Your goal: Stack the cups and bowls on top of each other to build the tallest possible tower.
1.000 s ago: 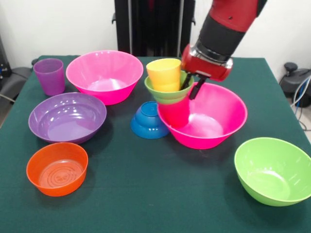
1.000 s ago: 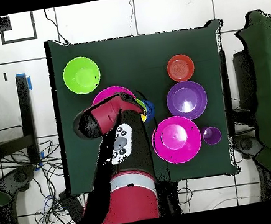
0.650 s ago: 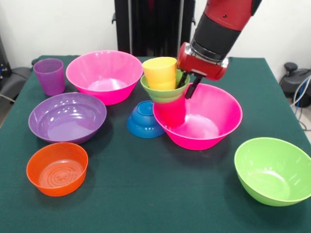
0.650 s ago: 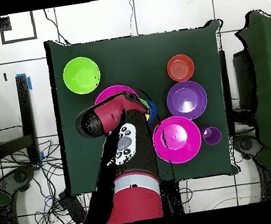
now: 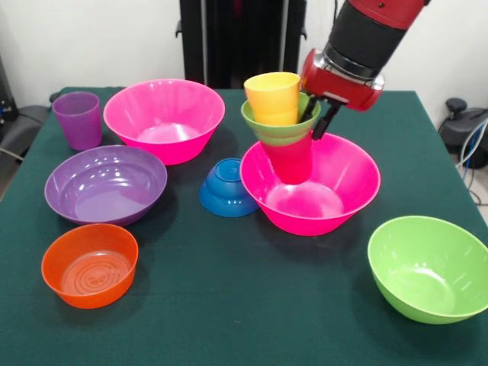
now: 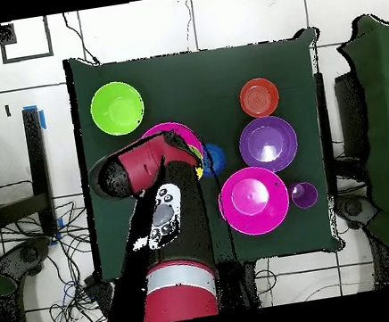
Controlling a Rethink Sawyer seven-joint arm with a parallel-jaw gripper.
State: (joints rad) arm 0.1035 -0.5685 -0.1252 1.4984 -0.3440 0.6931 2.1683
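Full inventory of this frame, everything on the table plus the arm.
Large pink bowls: 2; one at the far side of the table, one mid-table under the held stack.
Purple bowl: 1, wide, left of centre.
Orange bowl: 1, shallow, near left corner.
Lime green bowl: 1, large, near right.
Blue bowl: 1, small, upside down beside the mid-table pink bowl.
Purple cup: 1, upright, far left.
Held stack: red cup at the bottom, small green bowl on it, yellow cup on top; hangs over the mid-table pink bowl.
Table: 1, dark green cloth.
Claw: 1, red and black, shut on the small green bowl's rim.
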